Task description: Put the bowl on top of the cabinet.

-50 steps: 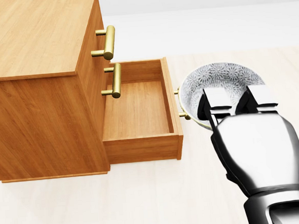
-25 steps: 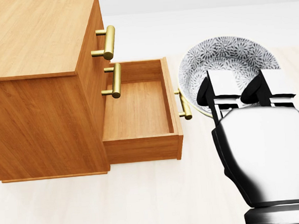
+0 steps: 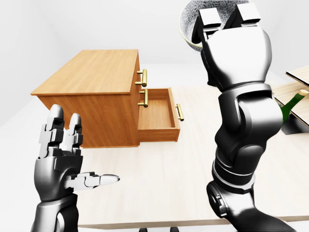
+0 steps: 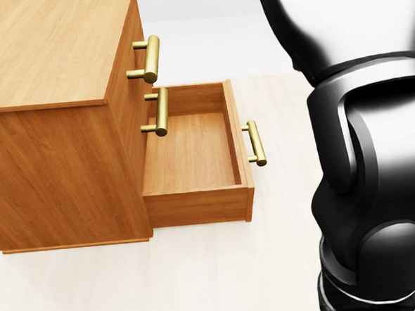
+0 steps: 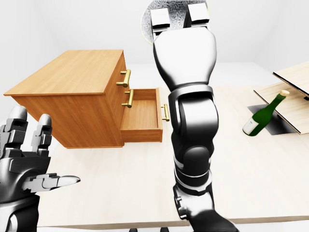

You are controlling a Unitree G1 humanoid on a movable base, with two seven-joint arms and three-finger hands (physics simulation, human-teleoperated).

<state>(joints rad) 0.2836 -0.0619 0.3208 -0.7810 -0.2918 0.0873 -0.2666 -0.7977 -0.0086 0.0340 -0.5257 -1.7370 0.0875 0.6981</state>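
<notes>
A grey-and-white patterned bowl [image 3: 189,22] hangs high at the top of the left-eye view, above and to the right of the wooden cabinet [image 3: 94,72]. My right hand [image 3: 227,14] is shut on the bowl's rim, two fingers [image 5: 161,18] lying over its inside. The head view does not show the bowl, only my right arm [image 4: 369,152]. The cabinet's bottom drawer [image 4: 189,149] is pulled out and holds nothing. My left hand [image 3: 72,162] stands open at lower left, its palm turned inward.
The cabinet has brass bar handles [image 4: 150,58]. A green bottle [image 5: 263,113] leans by a dark square at the right, below light wooden boards [image 5: 294,87]. The light table's near edge [image 5: 120,224] runs along the bottom.
My right hand has risen with the bowl, which has left the top of the head view. The arm now fills that view's right side. Cabinet and drawer have not moved.
</notes>
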